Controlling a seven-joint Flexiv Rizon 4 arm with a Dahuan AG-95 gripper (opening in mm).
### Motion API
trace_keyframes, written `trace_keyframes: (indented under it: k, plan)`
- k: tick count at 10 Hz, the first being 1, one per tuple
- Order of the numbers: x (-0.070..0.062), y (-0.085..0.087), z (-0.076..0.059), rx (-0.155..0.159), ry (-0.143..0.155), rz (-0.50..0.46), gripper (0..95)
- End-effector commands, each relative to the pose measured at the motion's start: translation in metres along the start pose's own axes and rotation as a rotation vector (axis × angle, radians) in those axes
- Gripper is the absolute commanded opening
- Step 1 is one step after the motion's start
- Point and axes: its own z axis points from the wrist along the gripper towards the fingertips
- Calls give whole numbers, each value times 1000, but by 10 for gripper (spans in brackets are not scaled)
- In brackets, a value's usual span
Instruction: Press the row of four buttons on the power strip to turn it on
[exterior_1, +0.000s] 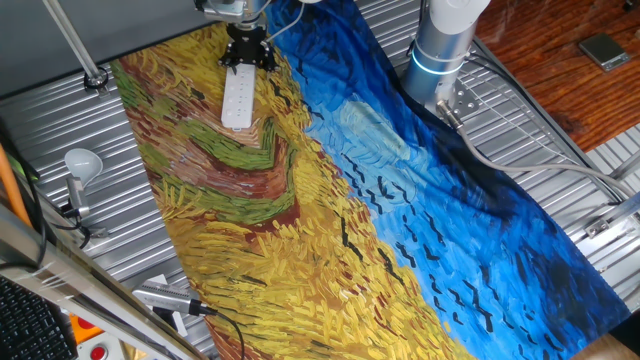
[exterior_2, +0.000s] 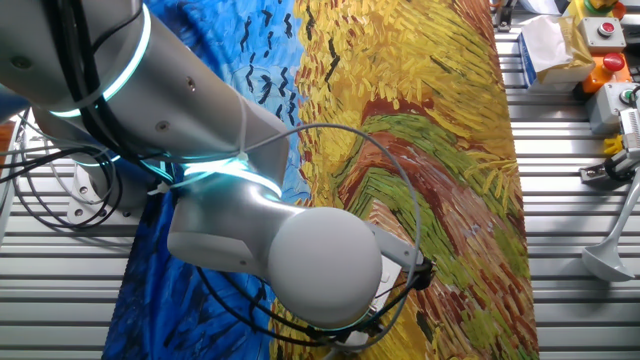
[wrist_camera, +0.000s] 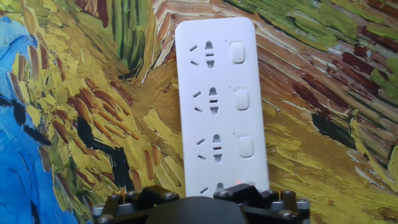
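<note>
The white power strip (exterior_1: 238, 98) lies lengthwise on the painted cloth at the far side of the table. The hand view shows it (wrist_camera: 217, 93) from above, with four sockets and a row of pale buttons (wrist_camera: 241, 98) along its right edge. Three buttons are in plain sight. The nearest end of the strip runs under the gripper's black body, where a small red glow (wrist_camera: 238, 182) shows. My gripper (exterior_1: 247, 58) hangs right over that end of the strip. Its fingertips are hidden, so contact with the strip cannot be told.
A Van Gogh print cloth (exterior_1: 330, 210) covers the ribbed metal table. A white ladle is at the left edge. The arm's base (exterior_1: 440, 50) stands at the back right. The arm's elbow (exterior_2: 310, 265) fills the other fixed view.
</note>
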Motion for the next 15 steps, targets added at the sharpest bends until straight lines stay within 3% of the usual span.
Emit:
trace_keyframes:
  k: [1, 12, 13, 15]
  plan:
    - [0, 0, 0, -3, -2, 1, 760]
    - [-3, -5, -5, -6, 1, 14, 760]
    - [-2, -5, -10, -12, 12, 14, 950]
    - [-2, -4, -19, -19, 21, 12, 950]
